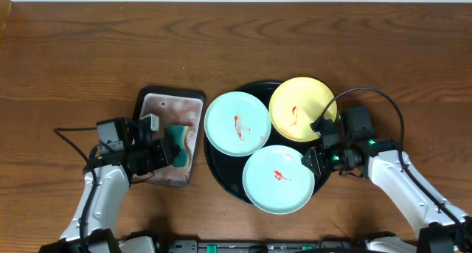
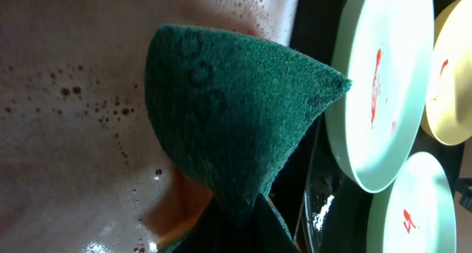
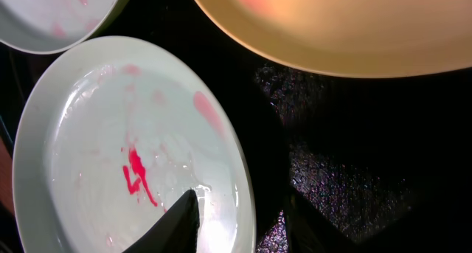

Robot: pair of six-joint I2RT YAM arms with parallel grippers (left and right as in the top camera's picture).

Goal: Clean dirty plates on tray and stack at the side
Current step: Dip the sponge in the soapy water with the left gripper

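Three plates lie on the round black tray (image 1: 218, 173): a mint plate (image 1: 237, 122) at the left, a yellow plate (image 1: 299, 108) at the back right and a mint plate (image 1: 278, 178) at the front, each with a red smear. My left gripper (image 1: 164, 154) is shut on a dark green sponge (image 1: 178, 145) over the rectangular tray (image 1: 171, 100); in the left wrist view the sponge (image 2: 236, 113) fills the middle. My right gripper (image 1: 314, 161) is open and straddles the right rim of the front mint plate (image 3: 110, 135), one finger over the plate, one over the black tray (image 3: 354, 150).
The rectangular tray (image 2: 66, 98) holds pinkish soapy liquid with bubbles. It stands just left of the round tray on the brown wooden table (image 1: 74, 54). Cables run from both arms near the front edge.
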